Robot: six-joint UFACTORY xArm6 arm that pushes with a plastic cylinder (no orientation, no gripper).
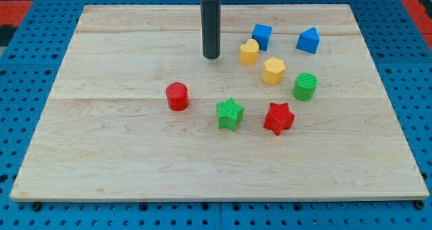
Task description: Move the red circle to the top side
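Red circle unobstructed toward view's top; my tip up-right, apart.

Blocks spread over the surface, my tip near the view's top.
The red circle lies below-left of my tip, apart from it. The green star and red star lie to the circle's right. The yellow heart is just right of my tip.

Only one cam view. It looks from the near side, high up and tilted down, at the whole wooden board; far edge is at top. Moderately close: blue pegboard table shows around it.
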